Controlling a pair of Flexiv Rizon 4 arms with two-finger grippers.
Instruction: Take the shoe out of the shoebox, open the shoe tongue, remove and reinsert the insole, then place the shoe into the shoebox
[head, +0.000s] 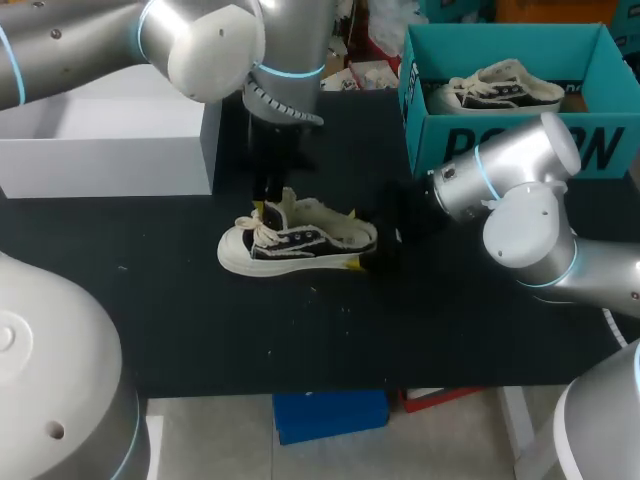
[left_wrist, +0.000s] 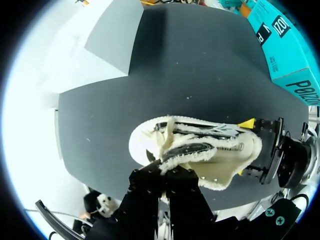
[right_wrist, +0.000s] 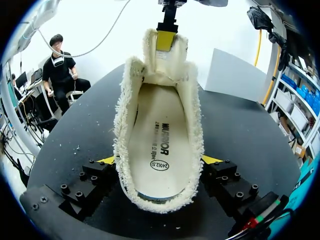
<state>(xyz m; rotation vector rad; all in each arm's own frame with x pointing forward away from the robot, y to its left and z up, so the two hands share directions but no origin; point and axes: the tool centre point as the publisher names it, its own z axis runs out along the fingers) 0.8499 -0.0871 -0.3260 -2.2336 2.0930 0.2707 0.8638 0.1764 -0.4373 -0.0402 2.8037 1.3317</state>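
A black canvas shoe (head: 300, 245) with white sole and fleece lining lies on its sole in the middle of the black table. My left gripper (head: 268, 208) comes down from above, shut on the fleece tongue (right_wrist: 165, 60) and holding it upright, away from the shoe's opening. My right gripper (right_wrist: 160, 160) clasps the heel from both sides, its yellow tips pressed against the fleece collar. The cream insole (right_wrist: 160, 140) lies flat inside the shoe. In the left wrist view the tongue rises to the black fingers (left_wrist: 150, 175), and the right gripper (left_wrist: 260, 150) sits at the heel.
A teal shoebox (head: 500, 140) stands open at the back right with a second shoe (head: 495, 90) inside. A white box (head: 110, 150) stands at the back left. Bare black table lies in front of the shoe.
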